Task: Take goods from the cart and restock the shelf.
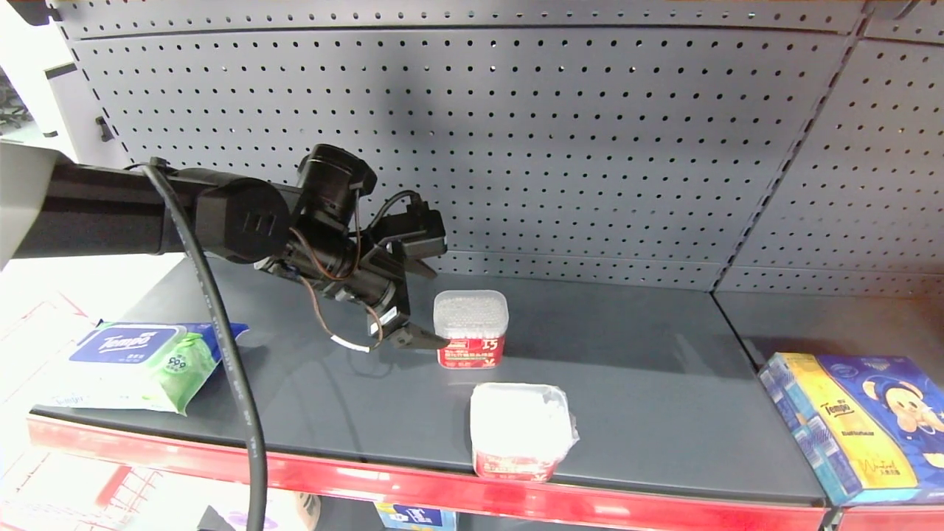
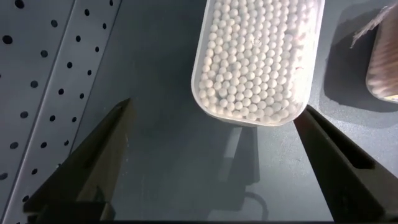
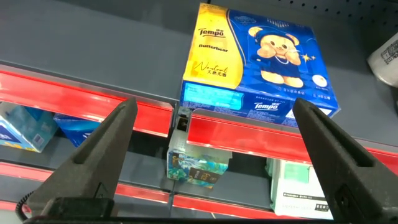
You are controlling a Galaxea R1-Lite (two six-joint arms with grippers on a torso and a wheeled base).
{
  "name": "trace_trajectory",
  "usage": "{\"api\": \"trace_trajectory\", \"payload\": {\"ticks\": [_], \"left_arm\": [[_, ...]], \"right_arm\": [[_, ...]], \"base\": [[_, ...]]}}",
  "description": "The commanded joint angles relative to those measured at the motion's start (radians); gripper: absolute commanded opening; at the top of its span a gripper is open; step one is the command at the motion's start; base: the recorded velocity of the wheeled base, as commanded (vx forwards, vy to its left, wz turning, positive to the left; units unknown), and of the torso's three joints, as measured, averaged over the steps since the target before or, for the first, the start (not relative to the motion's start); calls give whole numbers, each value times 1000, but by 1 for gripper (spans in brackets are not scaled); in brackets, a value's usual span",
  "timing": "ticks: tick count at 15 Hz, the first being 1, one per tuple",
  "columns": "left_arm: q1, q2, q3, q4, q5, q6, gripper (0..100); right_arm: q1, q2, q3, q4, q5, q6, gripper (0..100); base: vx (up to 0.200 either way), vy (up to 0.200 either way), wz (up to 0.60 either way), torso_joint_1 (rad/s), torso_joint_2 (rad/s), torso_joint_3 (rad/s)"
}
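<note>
The left pincer [image 2: 216, 107], spread wide, flanks the near end of a cotton-swab box [image 2: 258, 59].

The left arm [image 1: 110, 214] lies level, coming in from the left, with its wrist angled slightly downward. The left end effector [image 1: 433, 307] has its two fingers spread wide, one above the other. The right end effector [image 3: 214, 102] likewise holds its fingers wide apart.
</note>
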Motion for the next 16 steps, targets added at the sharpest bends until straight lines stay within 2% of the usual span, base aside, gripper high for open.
{"api": "trace_trajectory", "payload": {"ticks": [1, 5, 7, 10, 11, 13, 14, 15, 16], "left_arm": [[0, 2, 0, 0, 0, 0, 100], [0, -4, 11, 0, 0, -2, 100], [5, -43, 34, 3, -2, -14, 100], [14, -176, 132, -1, -11, -135, 100], [45, -245, 184, -3, -14, -158, 100], [117, -403, 326, -4, -45, -183, 100], [129, -443, 362, -4, -52, -195, 100], [166, -640, 520, -9, -72, -327, 100], [168, -755, 591, -17, -71, -448, 100]], "right_arm": [[0, 2, 0, 0, -1, -1, 100], [0, 2, 0, 0, 1, -1, 100], [0, 2, 0, 0, 1, -1, 100], [0, 2, -2, 1, 5, 1, 100], [0, 2, -11, 3, 14, 1, 100], [0, 48, -80, 11, 76, 4, 100], [2, 74, -101, 11, 79, 7, 100], [2, 222, -196, 3, 88, 33, 100], [0, 325, -259, 3, 93, 65, 100]], "base": [[0, 0, 0, 0, 0, 0], [0, 0, 0, 0, 0, 0], [0, 0, 0, 0, 0, 0], [0, 0, 0, 0, 0, 0], [0, 0, 0, 0, 0, 0], [0, 0, 0, 0, 0, 0], [0, 0, 0, 0, 0, 0], [0, 0, 0, 0, 0, 0], [0, 0, 0, 0, 0, 0]]}}
